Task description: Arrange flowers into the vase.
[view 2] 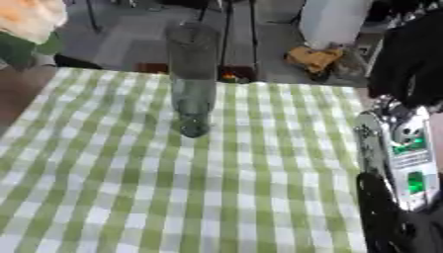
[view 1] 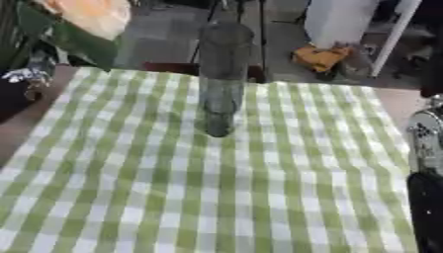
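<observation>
A tall glass vase (view 1: 221, 79) stands on the checked cloth (view 1: 216, 197), well left of the right hand (view 2: 411, 59), whose fingers cannot be told; a flower (view 1: 86, 17) shows at upper left.

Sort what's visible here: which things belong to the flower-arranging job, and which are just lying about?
Job:
- glass vase, upright on the checked cloth
- peach flower with green leaves, upper left

Lying about:
- green checked cloth
- orange object on the floor
- white object behind it
</observation>
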